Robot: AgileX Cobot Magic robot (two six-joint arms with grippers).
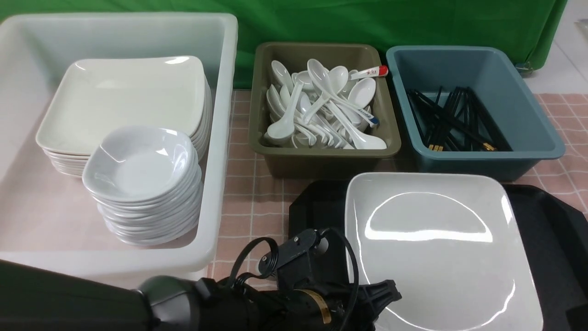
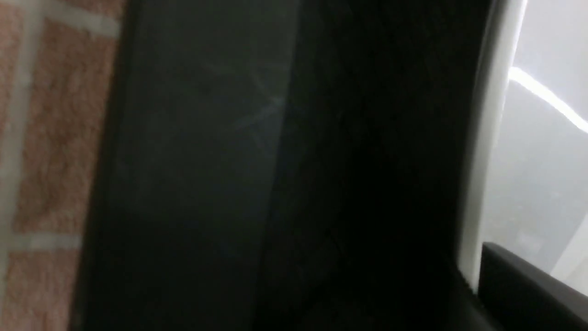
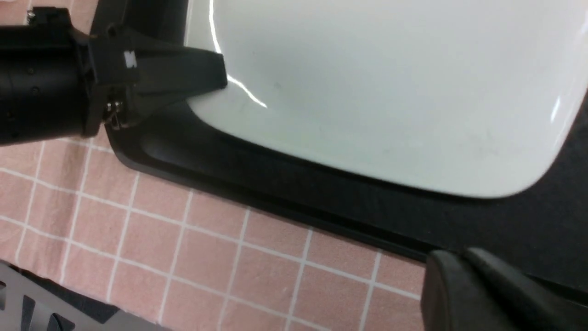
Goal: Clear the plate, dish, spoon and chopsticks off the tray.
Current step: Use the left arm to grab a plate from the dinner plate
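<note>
The large white square plate [image 1: 441, 243] lies on the black tray [image 1: 312, 202], and nothing else shows on the tray. My left gripper [image 1: 390, 292] is at the plate's near left corner and is shut on the plate. One finger [image 3: 202, 76] lies on top of the rim and the other goes under it. The left wrist view shows the white rim [image 2: 482, 161] pinched at the left gripper [image 2: 475, 257], with the tray [image 2: 206, 184] beside it. My right gripper [image 3: 455, 262] hangs shut and empty over the tray's [image 3: 321, 202] near edge, apart from the plate [image 3: 390, 92].
A white tub [image 1: 220, 138] at the left holds a stack of square plates [image 1: 124, 96] and a stack of small dishes [image 1: 142, 179]. Behind the tray stand an olive tub [image 1: 321, 161] of white spoons and a blue tub [image 1: 542, 138] of black chopsticks. Pink checked cloth [image 1: 252, 202] covers the table.
</note>
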